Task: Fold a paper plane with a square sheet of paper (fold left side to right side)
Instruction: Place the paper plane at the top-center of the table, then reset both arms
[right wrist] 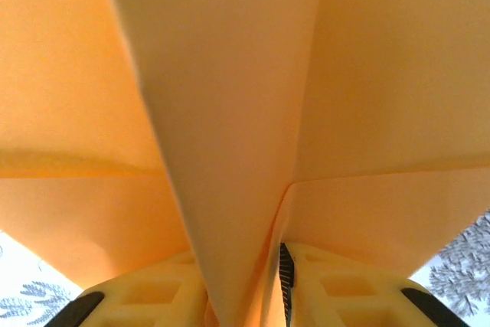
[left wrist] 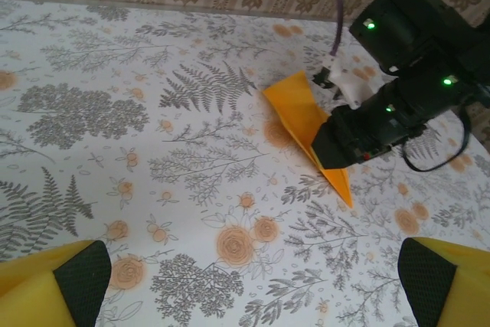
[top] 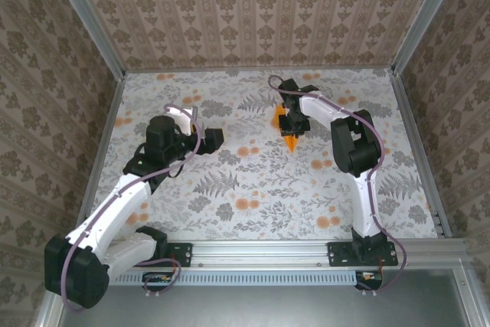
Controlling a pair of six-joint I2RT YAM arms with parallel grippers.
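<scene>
The paper plane (top: 292, 142) is a narrow orange dart lying on the flowered table at the back right, its tip pointing toward the arms. In the left wrist view the paper plane (left wrist: 297, 109) does not lie flat, with my right gripper (left wrist: 331, 152) set down around its centre fold. Seen from the right wrist, the paper plane (right wrist: 230, 112) has its centre fold standing between my right gripper's (right wrist: 243, 300) yellow fingers (right wrist: 348, 296). They stand slightly apart, and one finger's dark ribbed pad shows beside the fold. My left gripper (top: 213, 138) hovers wide open to the left, holding nothing; the left gripper (left wrist: 253, 285) faces the plane.
The flowered table (top: 253, 181) is closed in by patterned walls and aluminium rails (top: 413, 151) on the left, right and back. The two arm bases (top: 360, 254) sit on the front rail.
</scene>
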